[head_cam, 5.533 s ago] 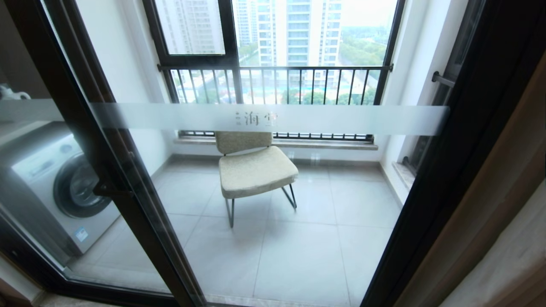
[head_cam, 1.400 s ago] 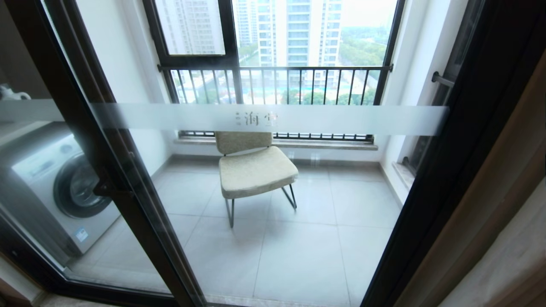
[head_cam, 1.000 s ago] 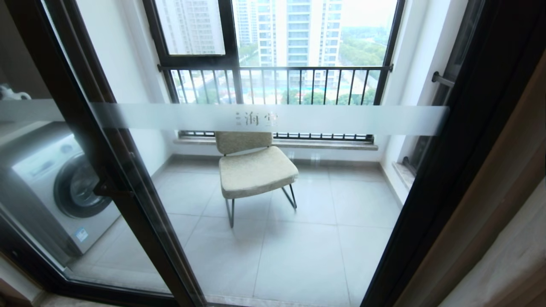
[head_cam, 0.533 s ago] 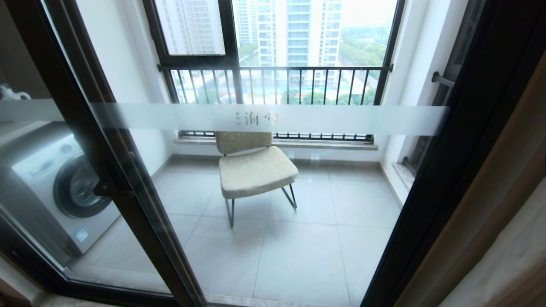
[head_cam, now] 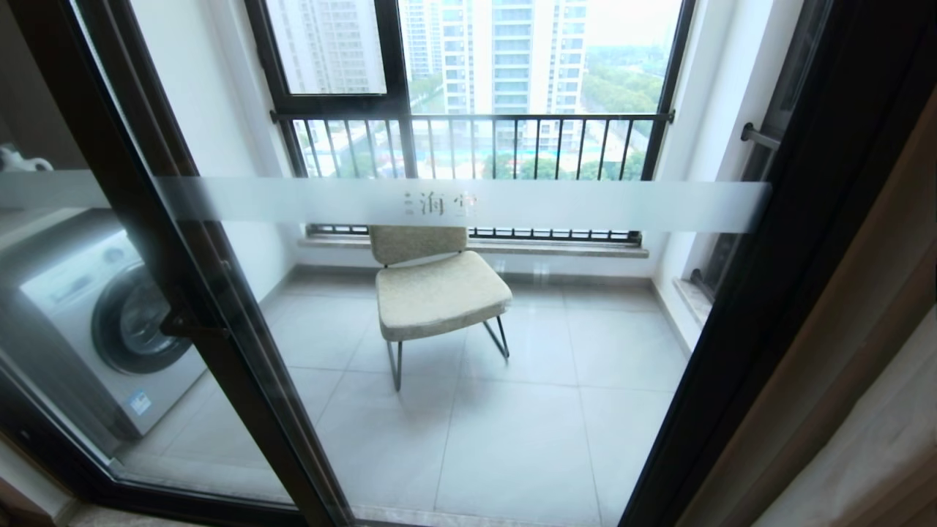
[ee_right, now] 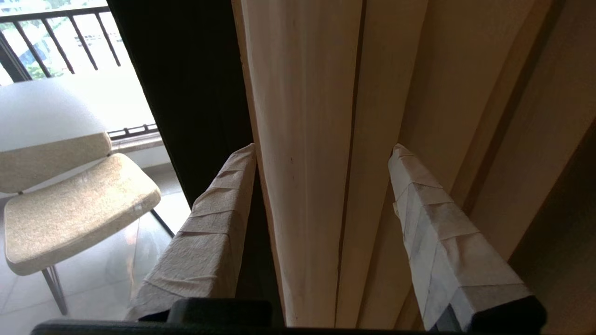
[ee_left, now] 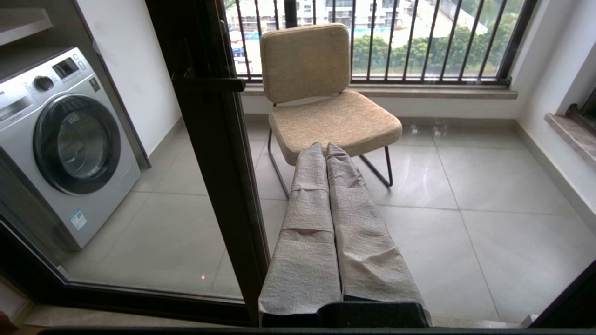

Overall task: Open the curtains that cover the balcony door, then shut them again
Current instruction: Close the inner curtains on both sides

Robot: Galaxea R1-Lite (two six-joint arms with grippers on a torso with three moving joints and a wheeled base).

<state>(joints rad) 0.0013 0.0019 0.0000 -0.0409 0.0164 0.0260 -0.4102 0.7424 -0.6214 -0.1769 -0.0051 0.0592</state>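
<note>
Right tool (ee_right: 321,153) fingers apart, straddling pale vertical panels beside the door (head_cam: 454,205) frame — nothing clamped. Left tool (ee_left: 326,151) fingers together, facing the chair (ee_left: 326,111).

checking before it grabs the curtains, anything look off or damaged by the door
Nothing stands out. The curtains hang in straight, gathered folds beside the door, whose glass looks intact. The chair and washer beyond stand upright. The open right gripper faces a fold.

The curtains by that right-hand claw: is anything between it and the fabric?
Nothing visible. In the right wrist view the right gripper has its fingers spread either side of the beige curtains' folds, with no object between. Whether they touch the fabric is unclear.
</note>
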